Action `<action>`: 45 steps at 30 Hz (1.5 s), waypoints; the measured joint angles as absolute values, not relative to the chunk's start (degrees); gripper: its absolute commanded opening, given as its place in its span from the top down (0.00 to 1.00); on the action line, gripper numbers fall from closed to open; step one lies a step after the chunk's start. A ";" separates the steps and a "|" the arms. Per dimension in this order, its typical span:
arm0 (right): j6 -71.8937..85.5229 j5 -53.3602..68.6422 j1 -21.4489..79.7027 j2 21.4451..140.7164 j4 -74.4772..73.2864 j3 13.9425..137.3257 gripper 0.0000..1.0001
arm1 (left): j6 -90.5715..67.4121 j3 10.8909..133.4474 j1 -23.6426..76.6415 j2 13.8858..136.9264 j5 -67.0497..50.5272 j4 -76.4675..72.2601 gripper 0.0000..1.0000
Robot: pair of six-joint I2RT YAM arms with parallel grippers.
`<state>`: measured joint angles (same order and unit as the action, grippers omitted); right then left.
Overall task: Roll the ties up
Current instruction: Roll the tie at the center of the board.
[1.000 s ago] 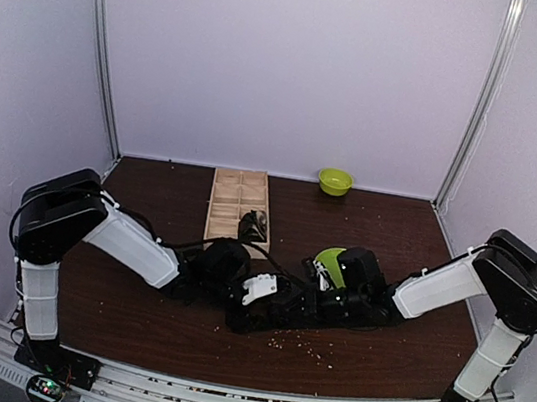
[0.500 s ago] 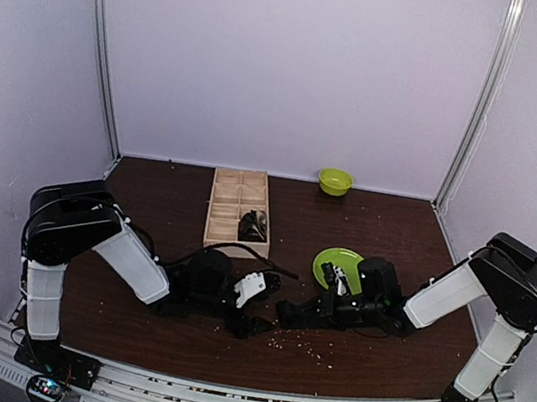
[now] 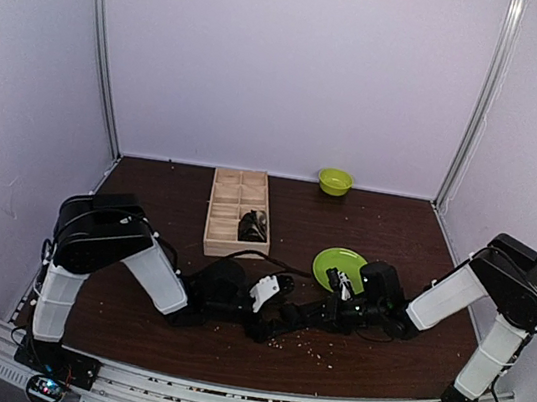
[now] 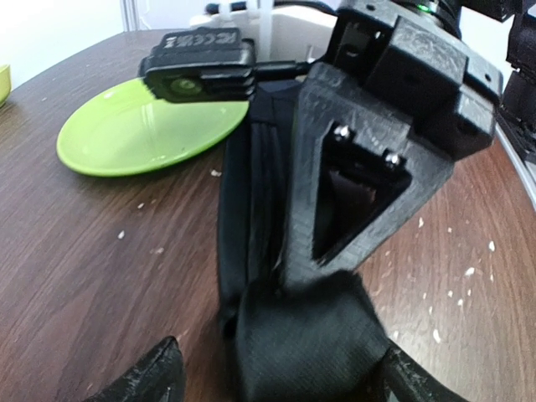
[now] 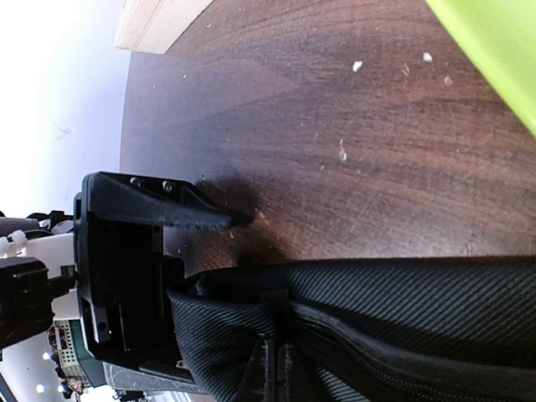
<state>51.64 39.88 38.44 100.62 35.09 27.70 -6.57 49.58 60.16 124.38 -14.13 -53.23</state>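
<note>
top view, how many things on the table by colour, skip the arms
pale wood: 1, divided wooden tray
green: 2, small round green bowl and flat green plate
black: 2, long black fabric tie lying on the table, and dark bundle in one tray compartment, likely a rolled tie
total: 5
</note>
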 measured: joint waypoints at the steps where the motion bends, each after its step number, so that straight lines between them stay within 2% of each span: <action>1: 51.57 39.81 38.44 100.62 35.07 27.70 1.00 | -6.66 50.06 60.29 124.81 -14.15 -53.49 0.26; 3: 51.44 39.72 38.44 100.62 35.00 27.70 1.00 | -6.79 50.85 60.51 125.38 -14.37 -53.49 0.27; 8: 51.20 38.98 38.44 100.49 34.48 27.70 1.00 | -6.85 52.18 60.99 125.78 -14.50 -52.38 0.22; 13: 51.20 38.48 38.54 100.25 34.02 27.75 1.00 | -8.03 51.46 61.95 125.56 -11.99 -53.04 0.24; 16: 51.53 38.06 38.83 100.16 34.04 27.70 1.00 | -8.69 51.42 62.57 125.56 -9.69 -53.10 0.33; 20: 52.90 37.12 39.57 100.07 34.98 27.29 1.00 | -8.93 52.21 62.98 125.56 -7.16 -51.81 0.54; 24: 54.59 36.10 39.97 99.98 37.36 26.15 1.00 | -7.42 52.86 63.42 124.64 -7.14 -48.53 0.63; 28: 55.46 35.97 40.34 97.19 36.56 24.56 0.67 | -3.51 53.58 62.87 122.26 -10.37 -41.67 0.65; 30: 54.98 35.83 40.42 93.76 33.71 24.08 0.58 | -0.62 55.00 62.06 120.66 -12.71 -35.40 0.66; 36: 50.41 35.24 40.38 85.58 23.81 27.90 0.51 | 6.22 59.75 60.01 118.87 -17.69 -21.08 0.66; 45: 49.32 36.38 41.78 90.43 18.96 32.88 0.59 | 8.71 60.88 58.65 117.84 -21.54 -14.98 0.65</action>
<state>49.32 36.38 41.78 90.43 18.96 32.88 8.71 60.88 58.65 117.84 -21.54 -14.98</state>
